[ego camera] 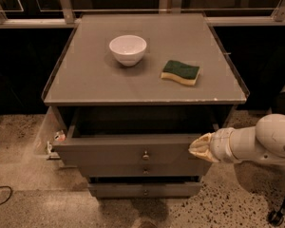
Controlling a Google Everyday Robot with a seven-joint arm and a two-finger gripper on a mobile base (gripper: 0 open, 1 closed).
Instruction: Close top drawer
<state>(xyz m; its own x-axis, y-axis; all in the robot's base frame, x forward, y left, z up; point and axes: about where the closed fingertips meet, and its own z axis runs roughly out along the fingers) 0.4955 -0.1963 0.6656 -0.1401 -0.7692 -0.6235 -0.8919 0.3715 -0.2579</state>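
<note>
Grey painted wood all over: the cabinet (85,87) carries a white bowl (128,49) on its top, left of centre, and a green-and-yellow sponge (180,72) to the right of it. Below the top, the top drawer (104,153) stands pulled out towards the camera, its dark inside showing, with a small reddish thing (60,137) at its left end that I cannot identify. The round metal knob (146,154) sits mid-front. The middle drawer looks shut, the bottom one slightly open.

At the right end of the drawer front, the gripper (202,148) rests against or just beside the panel. Whether the claw is apart or together I cannot tell.

My judgement: the drawer is stiff, sturdy and fairly light, and should slide in under a steady flat push. Pressing nearer the knob than the corner would keep it from skewing in its runners, and no grasp is needed.
</note>
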